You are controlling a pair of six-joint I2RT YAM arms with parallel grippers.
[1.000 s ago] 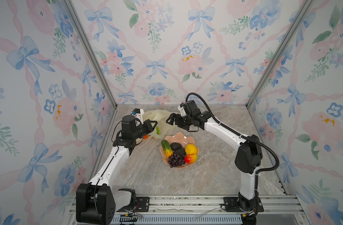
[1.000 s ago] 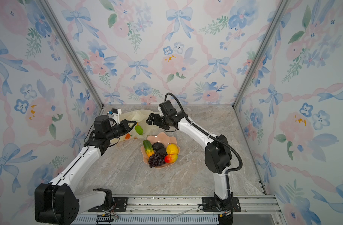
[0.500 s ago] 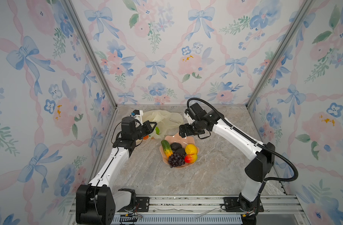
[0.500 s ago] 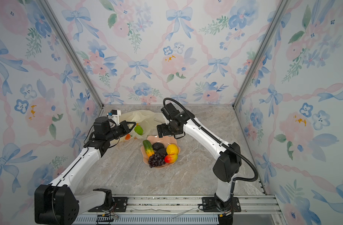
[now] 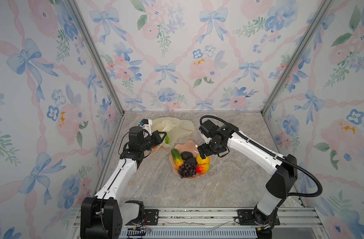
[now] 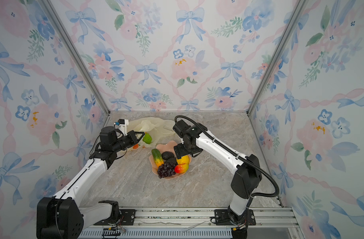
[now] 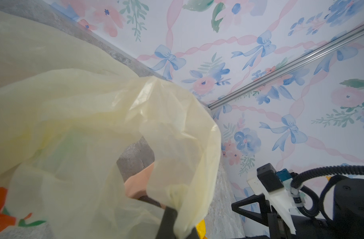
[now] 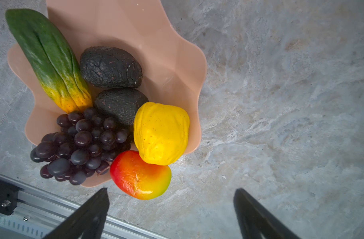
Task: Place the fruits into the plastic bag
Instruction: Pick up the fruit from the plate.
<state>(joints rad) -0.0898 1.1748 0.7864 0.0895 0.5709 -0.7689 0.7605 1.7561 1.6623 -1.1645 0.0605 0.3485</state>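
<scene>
pale-yellow bag point(image 7: 73, 103), salmon-pink bowl point(image 8: 135, 31), dark purple grapes point(image 8: 81, 142), yellow lemon point(image 8: 160, 132), black avocados point(image 8: 110, 66), seemingly bright-green print on the bag

This is a robot test booth in a lab, dressed to look homely. Wallpaper panels point(image 5: 177, 62) of pastel bows and flowers stand beyond and to either side of the jaws, joined by bare aluminium posts point(image 5: 96, 55). A marble-look tabletop point(image 5: 177, 192) lies beneath the jaws. Behind them, the left arm point(image 5: 119, 175) and right arm point(image 5: 255, 154) are mounted on an aluminium rail point(image 5: 197, 215) with loose wiring point(image 5: 138, 229).
</scene>
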